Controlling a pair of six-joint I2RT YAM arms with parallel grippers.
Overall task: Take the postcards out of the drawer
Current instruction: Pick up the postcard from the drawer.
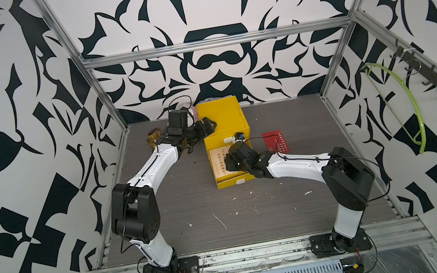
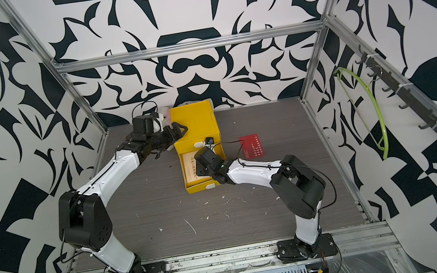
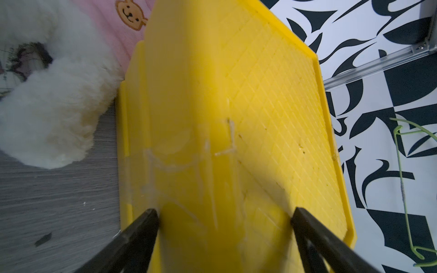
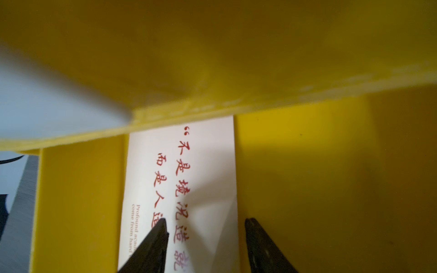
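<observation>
A yellow drawer cabinet (image 1: 221,116) (image 2: 194,120) stands at the back centre, its bottom drawer (image 1: 229,183) pulled out toward me. A cream postcard (image 1: 217,162) (image 4: 201,165) with red writing lies flat on the drawer floor (image 4: 307,189). A red postcard (image 1: 277,141) (image 2: 253,146) lies on the table right of the cabinet. My right gripper (image 4: 206,222) is down inside the drawer, open: one fingertip is over the cream card, the other at its edge. My left gripper (image 1: 208,125) (image 3: 224,211) is wide open, straddling the cabinet's (image 3: 260,94) upper left edge.
A white plush (image 3: 47,106) and a pink cloth with a bear face (image 3: 123,19) lie behind the cabinet's left side. A brown plaid item (image 1: 153,137) sits at far left. A green hanger (image 1: 405,101) hangs on the right wall's hook rail.
</observation>
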